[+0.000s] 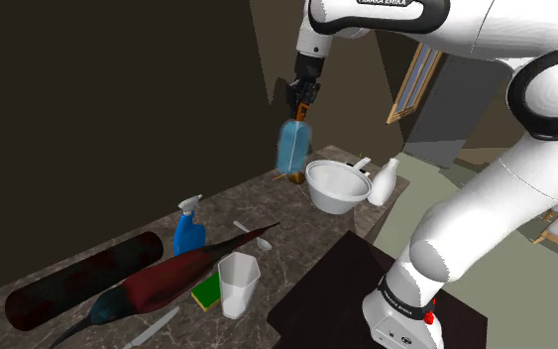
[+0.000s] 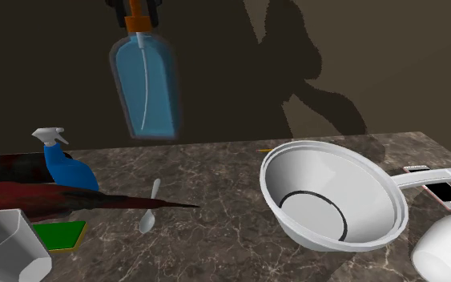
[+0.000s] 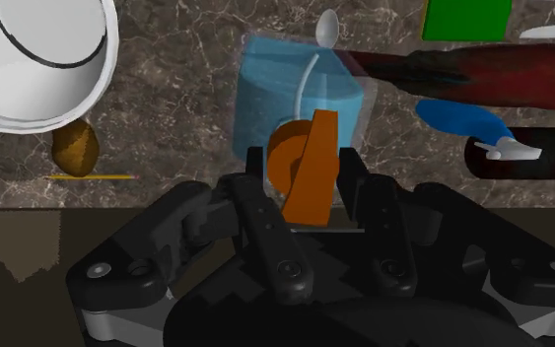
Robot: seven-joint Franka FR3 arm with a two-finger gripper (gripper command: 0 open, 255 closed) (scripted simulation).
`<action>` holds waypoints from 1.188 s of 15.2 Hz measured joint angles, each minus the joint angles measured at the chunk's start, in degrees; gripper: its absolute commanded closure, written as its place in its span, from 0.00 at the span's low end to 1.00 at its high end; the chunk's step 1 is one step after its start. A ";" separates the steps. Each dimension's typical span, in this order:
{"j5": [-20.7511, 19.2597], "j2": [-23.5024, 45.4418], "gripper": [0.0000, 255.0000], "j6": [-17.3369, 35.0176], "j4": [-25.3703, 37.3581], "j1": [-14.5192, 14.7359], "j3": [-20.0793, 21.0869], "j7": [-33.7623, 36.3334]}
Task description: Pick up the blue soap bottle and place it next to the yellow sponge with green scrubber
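Note:
A translucent blue soap bottle with an orange pump top hangs in the air well above the marble counter. My gripper is shut on the orange pump neck, and the bottle body points down towards the counter. The yellow sponge with a green scrubber face lies flat on the counter beside a white cup, towards the shoulder view's lower left, away from the held bottle.
A white pan sits just below and beside the bottle. A white spoon and the thin tip of a long dark red object lie between bottle and sponge; a blue spray bottle and a dark cylinder lie off to the side. A phone lies beyond the pan.

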 measured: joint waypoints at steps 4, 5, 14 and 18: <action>0.51 -7.18 1.00 -0.82 -6.37 1.09 2.03 3.00; 0.83 -8.99 1.00 -0.96 -8.04 1.48 2.77 4.04; 5.04 -24.07 1.00 -5.11 -18.76 5.00 9.35 12.69; 6.32 -27.10 1.00 -4.59 -22.24 5.84 10.85 14.43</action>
